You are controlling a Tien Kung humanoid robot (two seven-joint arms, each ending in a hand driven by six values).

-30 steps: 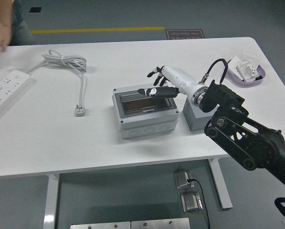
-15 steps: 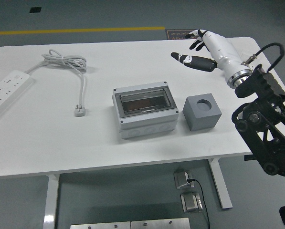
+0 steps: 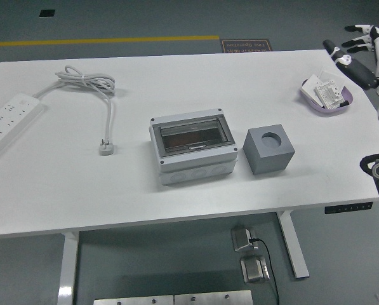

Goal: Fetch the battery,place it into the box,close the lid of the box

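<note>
Inspecting the box [image 3: 193, 147]: its lid lies flat and closed, no battery visible outside. My right hand [image 3: 367, 54], fingers spread and empty, hangs at the table's [image 3: 81, 184] far right edge; task looks finished.

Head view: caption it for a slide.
Grey box with closed transparent lid beside grey cube block; white right hand open at table edge.

Open table surrounds the box [image 3: 193, 150] except the grey block [image 3: 270, 149] just beside its right side.

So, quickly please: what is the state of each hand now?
Left hand: not in view.
Right hand: open, fingers spread, holding nothing, at the table's far right edge.
</note>
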